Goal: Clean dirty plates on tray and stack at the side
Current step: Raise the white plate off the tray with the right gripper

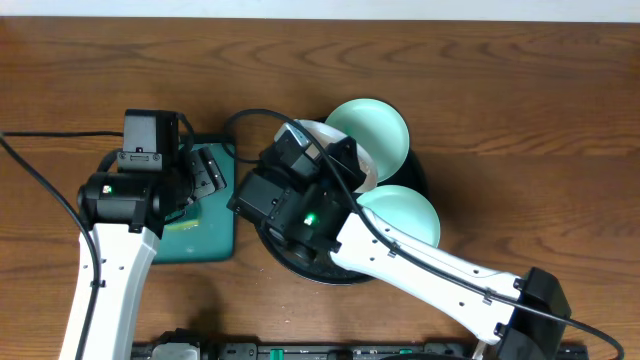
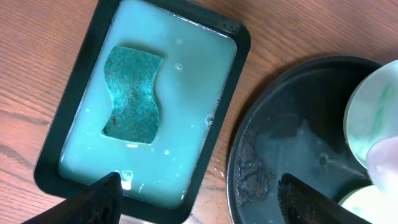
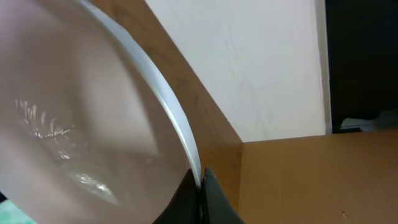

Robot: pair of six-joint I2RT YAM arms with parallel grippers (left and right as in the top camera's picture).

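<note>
My R pincer (image 3: 200, 184) nips just the rim of the small round white plate (image 3: 93, 112), tilted over the big glossy black round tray (image 2: 280, 118). Looks wet, edge-only grip: could slip onto the pale mint round plates (image 1: 372, 128). L pincer (image 2: 202, 200) wide, empty, above the teal wavy sponge (image 2: 132, 93).

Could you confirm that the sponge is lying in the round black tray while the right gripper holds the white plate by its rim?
Not quite: the sponge lies in the rectangular tray of pale liquid, not the round black tray, as the left wrist view shows. The right gripper does hold the white plate by its rim.
</note>
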